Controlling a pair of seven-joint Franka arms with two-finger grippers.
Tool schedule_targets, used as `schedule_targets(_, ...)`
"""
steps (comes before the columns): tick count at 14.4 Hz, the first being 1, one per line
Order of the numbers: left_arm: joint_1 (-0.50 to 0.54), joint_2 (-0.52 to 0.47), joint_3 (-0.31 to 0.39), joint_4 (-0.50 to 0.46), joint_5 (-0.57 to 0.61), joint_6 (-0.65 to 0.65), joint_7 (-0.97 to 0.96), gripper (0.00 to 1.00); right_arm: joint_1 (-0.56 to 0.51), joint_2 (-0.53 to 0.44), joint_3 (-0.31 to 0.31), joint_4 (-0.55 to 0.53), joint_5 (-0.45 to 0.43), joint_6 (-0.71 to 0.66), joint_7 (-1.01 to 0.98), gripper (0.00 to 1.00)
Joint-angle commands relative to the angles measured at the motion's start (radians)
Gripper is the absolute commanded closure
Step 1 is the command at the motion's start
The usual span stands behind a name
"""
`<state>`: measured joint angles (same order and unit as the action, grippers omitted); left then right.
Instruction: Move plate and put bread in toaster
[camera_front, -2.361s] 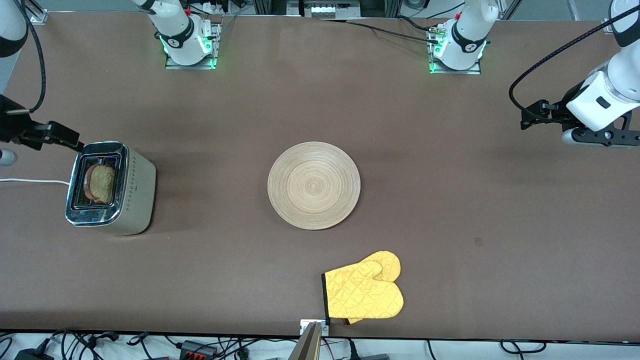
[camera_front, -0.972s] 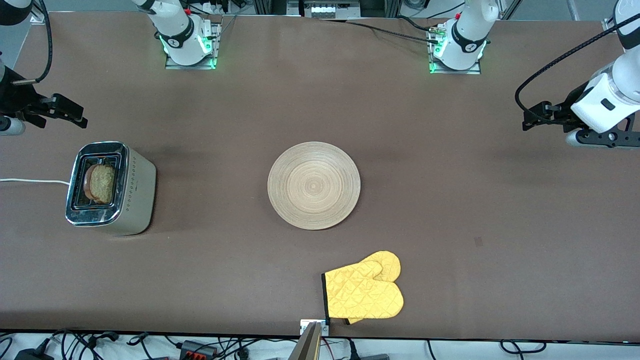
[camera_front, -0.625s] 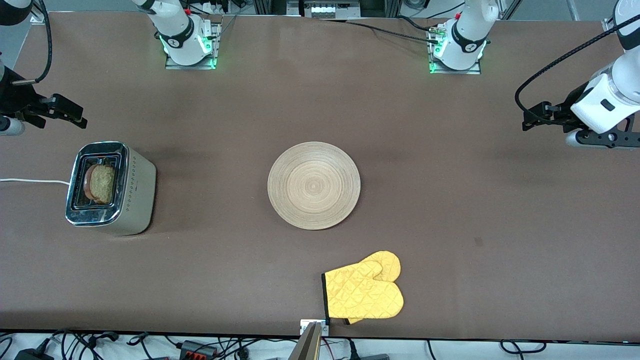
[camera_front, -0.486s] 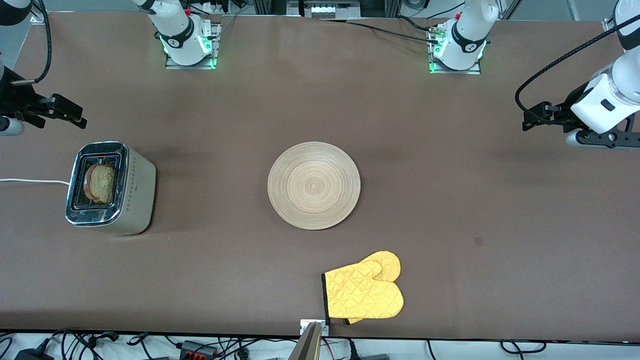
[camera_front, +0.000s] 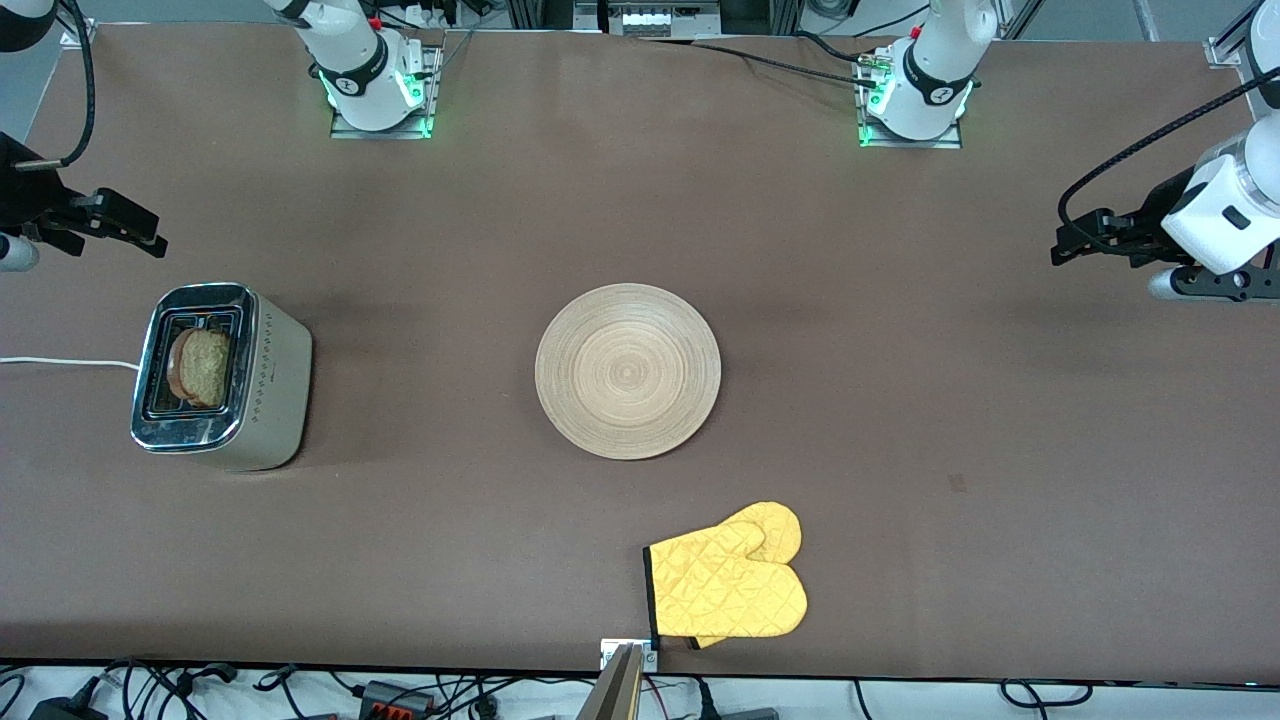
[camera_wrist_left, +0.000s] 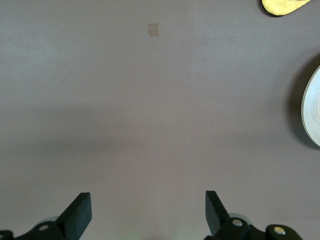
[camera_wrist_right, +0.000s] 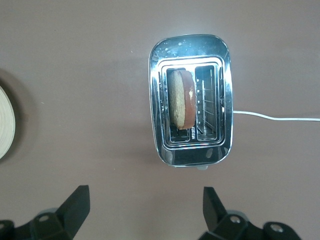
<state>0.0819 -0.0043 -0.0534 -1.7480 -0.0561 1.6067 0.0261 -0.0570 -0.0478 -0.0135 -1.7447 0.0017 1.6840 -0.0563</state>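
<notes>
Brown tabletop (camera_front: 900, 420) carries the plate (camera_front: 627, 371) at its middle and the toaster (camera_front: 220, 375) toward the right arm's end, with the bread (camera_front: 203, 366) standing in one slot. Stiff and light, the plate probably wants a rim grip; the bread looks soft and crumbly. Only the right wrist view looks straight down the slots. Both the left gripper (camera_wrist_left: 145, 212) and right gripper (camera_wrist_right: 145, 210) hang wide apart, empty, the left above bare table, the right by the toaster.
</notes>
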Motion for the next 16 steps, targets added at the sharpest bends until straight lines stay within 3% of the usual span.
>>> schedule_targets(1,0.007,0.003,-0.01,0.013,-0.017,-0.008,0.015,0.0,-0.023,-0.024,0.023,-0.016,-0.003,-0.001,0.007,0.0)
schedule_targets(16,0.01,0.003,-0.01,0.013,-0.019,-0.007,0.015,0.0,-0.015,-0.044,0.023,-0.042,-0.002,-0.021,0.004,0.0)
